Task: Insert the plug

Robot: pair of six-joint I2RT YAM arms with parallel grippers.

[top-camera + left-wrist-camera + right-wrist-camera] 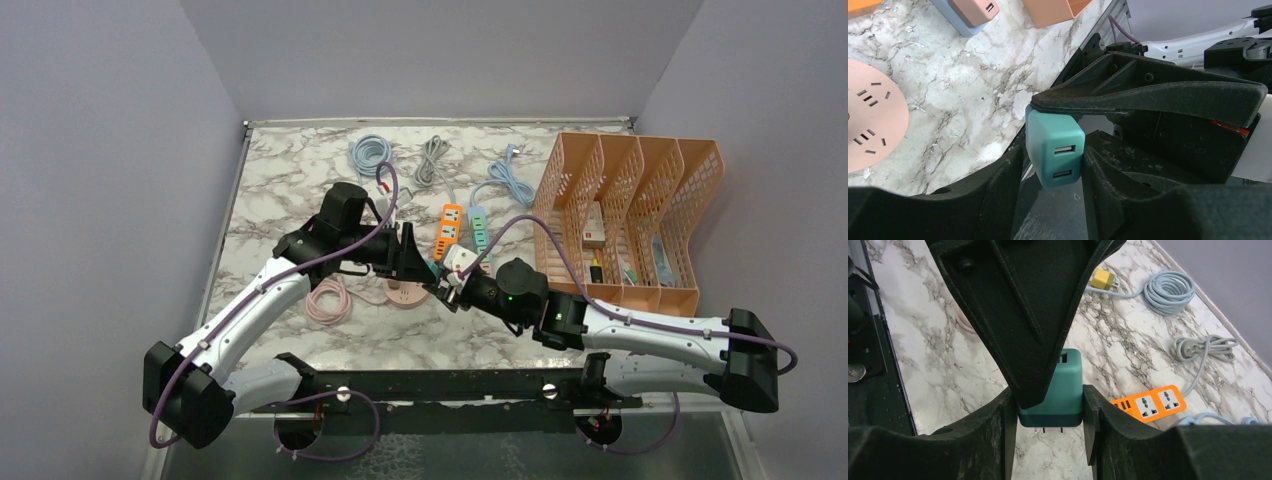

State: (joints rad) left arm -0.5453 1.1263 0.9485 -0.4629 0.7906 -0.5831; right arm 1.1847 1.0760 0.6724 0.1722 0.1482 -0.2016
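A teal two-port USB charger plug [433, 268] is held above the marble table between both grippers. In the right wrist view my right gripper [1048, 410] is shut on the plug's [1068, 385] sides, with its two prongs pointing down at the table. My left gripper [422, 262] meets it from the left. In the left wrist view its fingers [1053, 160] close round the plug [1055, 145], USB ports facing the camera, with a right finger lying across the top. A round pink socket [405, 295] lies just below; it also shows in the left wrist view [868, 115].
An orange power strip [449, 228] and a teal strip [478, 228] lie behind the grippers. An orange file organizer [630, 215] stands at the right. Blue [370, 153], grey [432, 158] and blue [510, 175] cables lie at the back; a pink cable coil [328, 300] is at the left.
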